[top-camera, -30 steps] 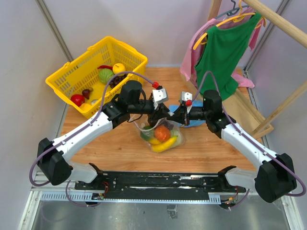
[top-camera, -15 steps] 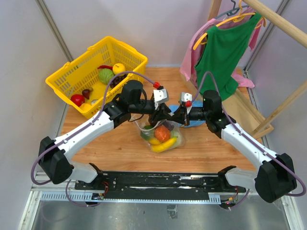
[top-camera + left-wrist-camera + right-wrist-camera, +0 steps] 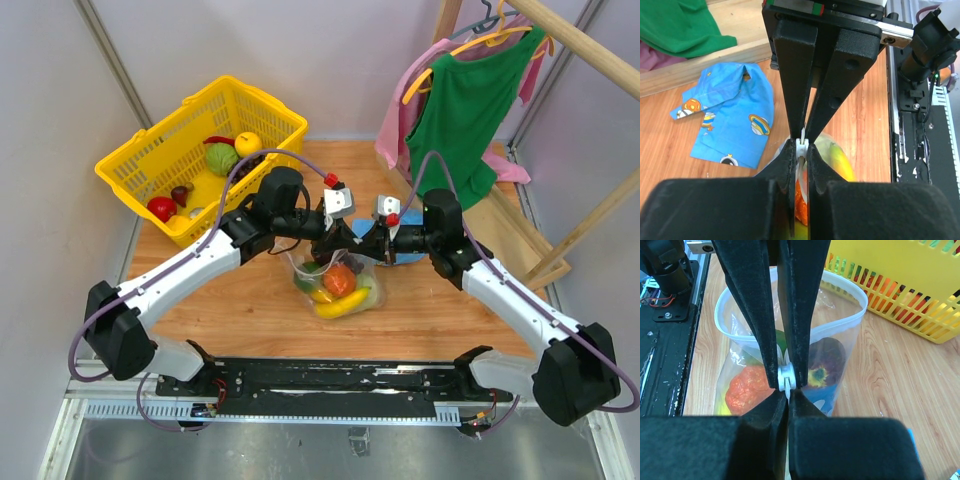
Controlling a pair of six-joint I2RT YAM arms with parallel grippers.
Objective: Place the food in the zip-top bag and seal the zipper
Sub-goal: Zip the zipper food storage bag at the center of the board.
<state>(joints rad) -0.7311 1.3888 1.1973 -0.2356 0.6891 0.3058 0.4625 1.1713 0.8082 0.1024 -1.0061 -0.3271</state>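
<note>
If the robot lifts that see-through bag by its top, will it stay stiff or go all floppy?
Probably floppy: the zip-top bag is thin film whose open rim bows and wrinkles. It would likely sag at the bottom, since the orange and dark purple fruit weigh it down.

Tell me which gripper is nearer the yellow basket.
Left. The left gripper pinches the zipper on the side towards the basket. The right gripper pinches it on the far side.
</note>
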